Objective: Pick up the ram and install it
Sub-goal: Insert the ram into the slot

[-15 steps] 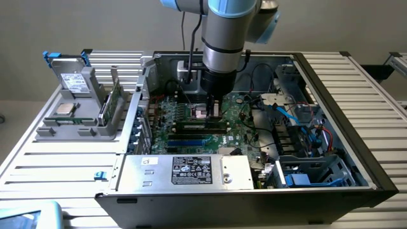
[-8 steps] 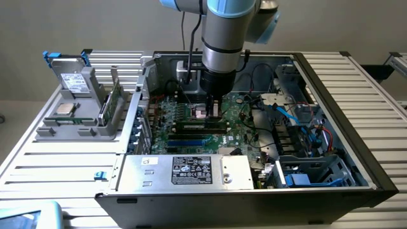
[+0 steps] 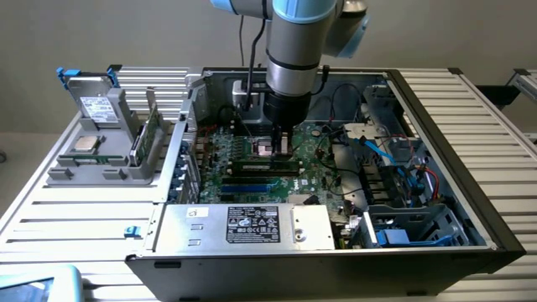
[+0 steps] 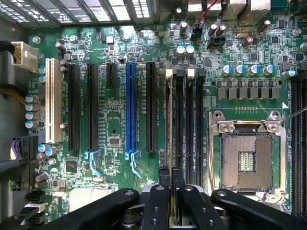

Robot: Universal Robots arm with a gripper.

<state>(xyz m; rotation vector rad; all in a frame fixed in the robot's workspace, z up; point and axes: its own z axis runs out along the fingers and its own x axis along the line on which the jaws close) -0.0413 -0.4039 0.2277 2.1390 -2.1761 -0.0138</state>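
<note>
jaws pinched on one ram stick

the black gripper (image 4: 171, 178) has its jaws pressed onto one long, thin green ram (image 4: 169, 129), edge-up along the first of four memory slots (image 4: 190, 134). three slots lie bare beside the jaws. one open silver processor socket (image 4: 247, 160) sits beyond them, and one blue expansion slot (image 4: 130, 110) lies opposite. the grey arm (image 3: 293, 63) hangs straight down.

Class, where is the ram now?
Wrist view: the ram sits edge-on in the gripper, at the memory slots, between the blue slot and the empty processor socket.
</note>
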